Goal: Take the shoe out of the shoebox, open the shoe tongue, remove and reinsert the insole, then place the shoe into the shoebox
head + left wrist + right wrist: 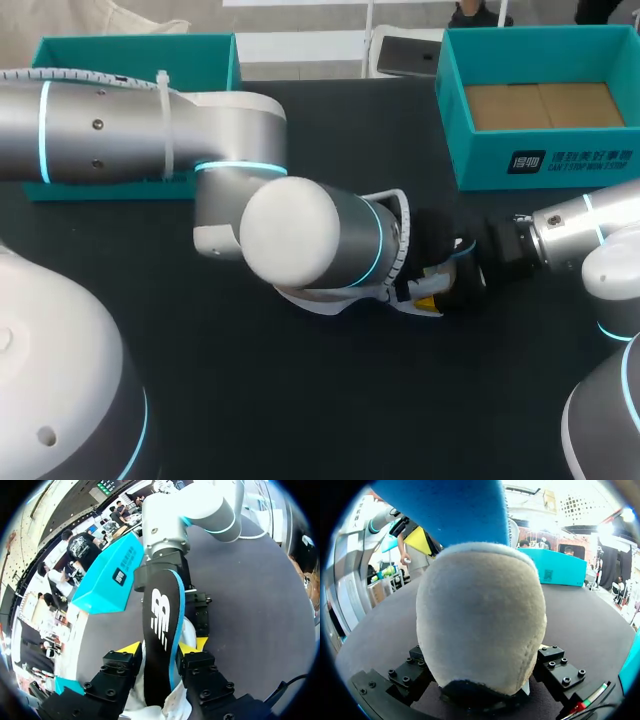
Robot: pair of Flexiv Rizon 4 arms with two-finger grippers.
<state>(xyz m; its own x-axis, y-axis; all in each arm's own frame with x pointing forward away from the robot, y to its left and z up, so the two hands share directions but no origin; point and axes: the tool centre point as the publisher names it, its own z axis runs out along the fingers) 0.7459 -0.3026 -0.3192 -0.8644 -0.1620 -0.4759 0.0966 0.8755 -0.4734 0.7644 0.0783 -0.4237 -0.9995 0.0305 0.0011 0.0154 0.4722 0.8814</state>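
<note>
From above, the shoe point(318, 303) lies on the dark table point(300, 400) under the left arm point(290, 230), with the right gripper point(470, 270) at its end and the open shoebox point(520, 165) well apart at the far right edge. At the left wrist, the left gripper point(161, 647) pinches the upright insole point(160, 615) between both yellow tips. At the right wrist, the shoe's heel looms close, and whether that gripper has hold of it cannot be told.

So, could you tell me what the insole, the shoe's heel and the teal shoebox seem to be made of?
The black, blue-edged insole looks like foam, going by its thick edge, topped with smooth printed fabric. The pale grey-beige shoe heel looks like suede: matte, fuzzy nap, visible stitching. The teal shoebox looks like cardboard: brown board floor, coated outside.
</note>
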